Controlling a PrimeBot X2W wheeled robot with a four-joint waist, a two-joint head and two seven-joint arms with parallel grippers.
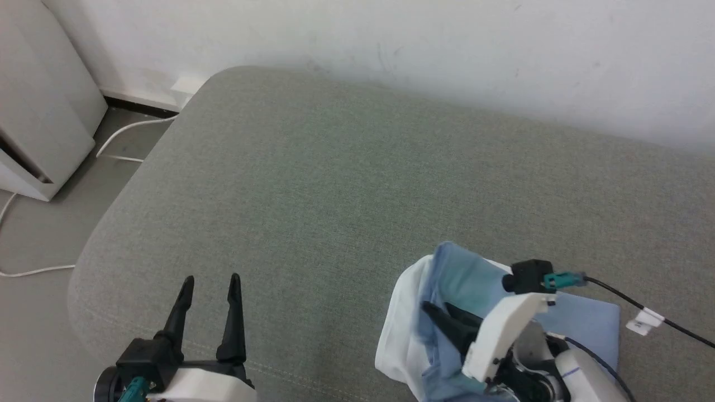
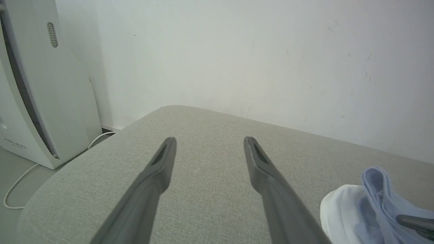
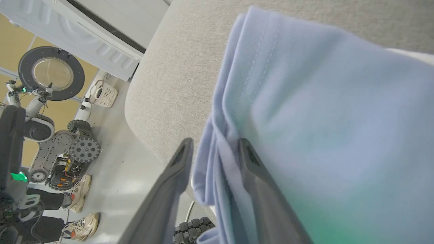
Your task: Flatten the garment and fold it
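Head view: bunched light-blue-and-white garment [image 1: 463,279] at right end effector [image 1: 434,311]

Clear path over the cushion [image 1: 335,184] from near-left edge to the wall [image 1: 391,39]. Bunched garment [image 1: 458,276] blocks the near-right corner.

Our left claw [image 1: 211,278] has two long, dark, tapering fingers on a black base, with a white wrist shell [image 1: 206,388] and a teal plug [image 1: 133,389]. Behind our right claw [image 3: 215,144] we carry a white bracket [image 1: 503,326], a black camera block [image 1: 528,276], a teal connector [image 1: 564,278] and a black cable [image 1: 690,332] bearing a white tag [image 1: 645,321].
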